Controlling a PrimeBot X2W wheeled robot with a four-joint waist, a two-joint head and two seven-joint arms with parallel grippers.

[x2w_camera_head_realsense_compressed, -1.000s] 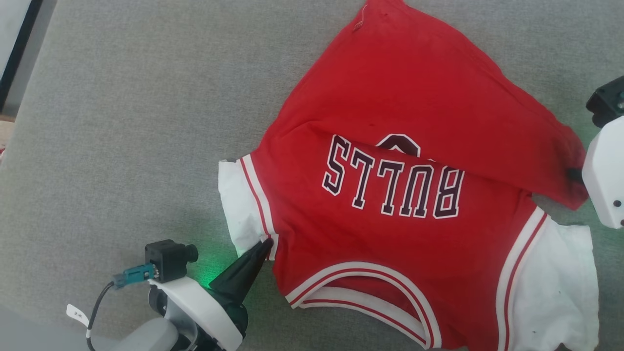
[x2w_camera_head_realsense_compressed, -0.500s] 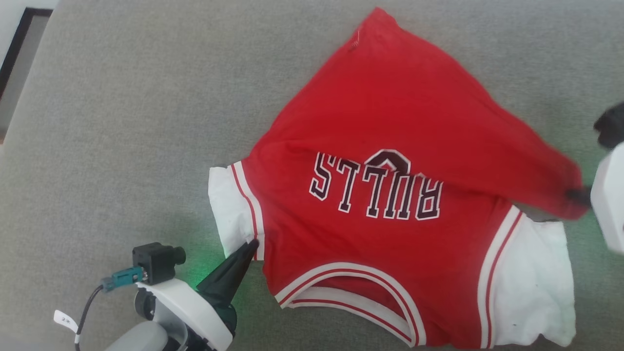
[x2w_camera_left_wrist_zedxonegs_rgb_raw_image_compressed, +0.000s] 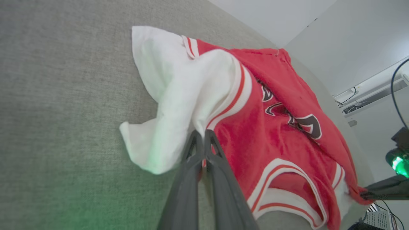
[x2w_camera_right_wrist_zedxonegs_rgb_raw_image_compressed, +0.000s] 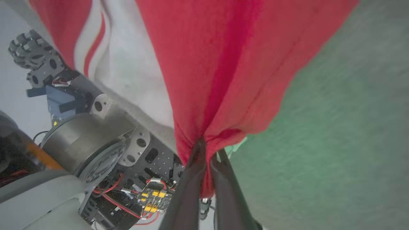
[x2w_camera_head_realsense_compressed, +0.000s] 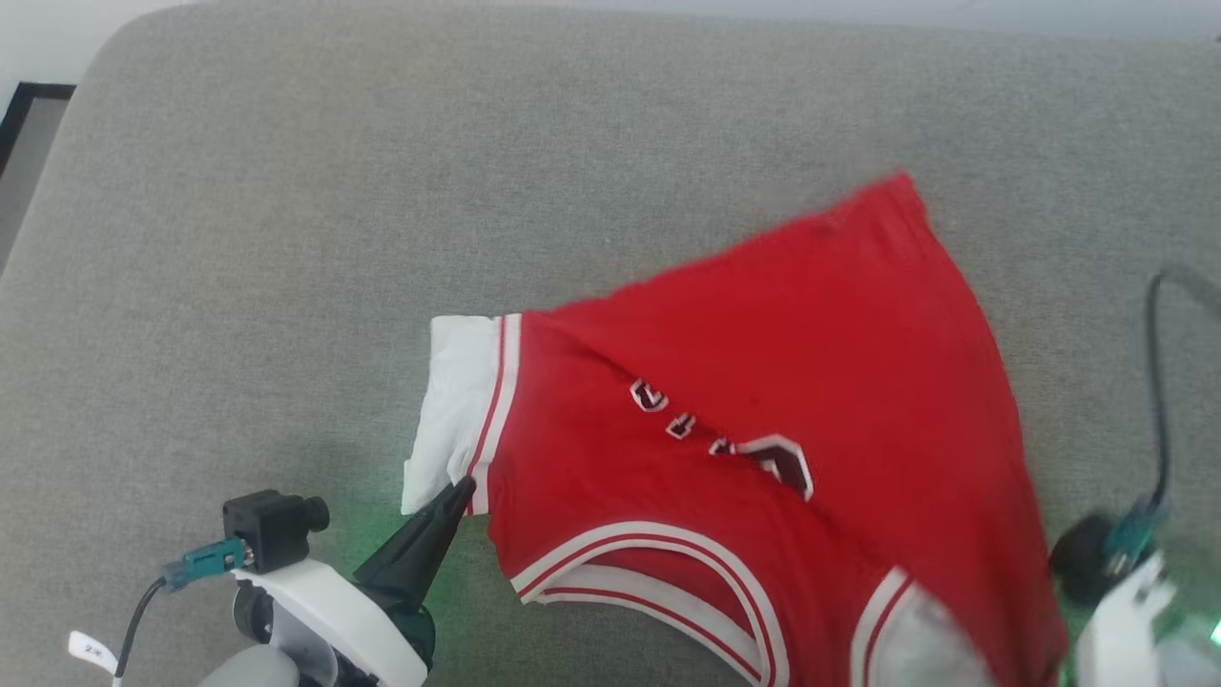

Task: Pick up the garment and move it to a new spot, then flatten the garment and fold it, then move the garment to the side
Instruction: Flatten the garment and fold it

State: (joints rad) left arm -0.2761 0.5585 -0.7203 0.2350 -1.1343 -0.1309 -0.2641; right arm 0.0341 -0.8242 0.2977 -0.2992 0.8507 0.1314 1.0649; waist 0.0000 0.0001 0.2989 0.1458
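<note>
Twice pinched tight: once by the left fingers (x2w_camera_left_wrist_zedxonegs_rgb_raw_image_compressed: 190,156) at the striped seam of the white sleeve (x2w_camera_left_wrist_zedxonegs_rgb_raw_image_compressed: 172,95), once by the right fingers (x2w_camera_right_wrist_zedxonegs_rgb_raw_image_compressed: 193,166) on a bunched red corner of the shirt (x2w_camera_head_realsense_compressed: 763,382). Lies mostly on the grey table (x2w_camera_head_realsense_compressed: 286,239), red body doubled over the lettering (x2w_camera_head_realsense_compressed: 777,463), right-hand end pulled clear toward the robot's base. Looks like the fold in hand; next calls for opening the right fingers to let go of the red corner, left pinch firm, without dragging the sleeve end.
</note>
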